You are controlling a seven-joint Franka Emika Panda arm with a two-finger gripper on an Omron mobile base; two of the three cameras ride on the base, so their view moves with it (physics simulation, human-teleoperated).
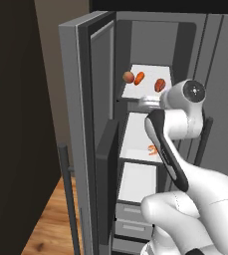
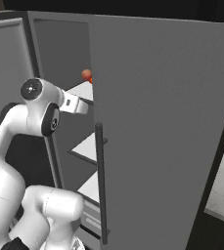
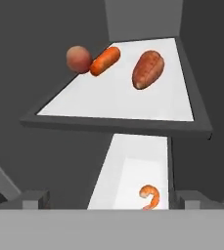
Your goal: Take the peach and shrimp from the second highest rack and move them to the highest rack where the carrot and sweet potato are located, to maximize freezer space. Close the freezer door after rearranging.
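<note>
Shrimp [image 3: 149, 197] is seen lying low on the second rack [image 3: 133, 171], just below and ahead of the released end effector [image 3: 108, 205], peach [image 3: 78, 59] already shelved above.

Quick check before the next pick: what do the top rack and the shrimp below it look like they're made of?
Top rack: looks like a smooth matte white panel in a dark grey rim, probably plastic or coated metal; flat, solid, no wire grid visible. Shrimp: glossy orange, curled, soft-looking food, though as a render it may be rigid. It lies on a similar white rack, with the gripper open above.
</note>
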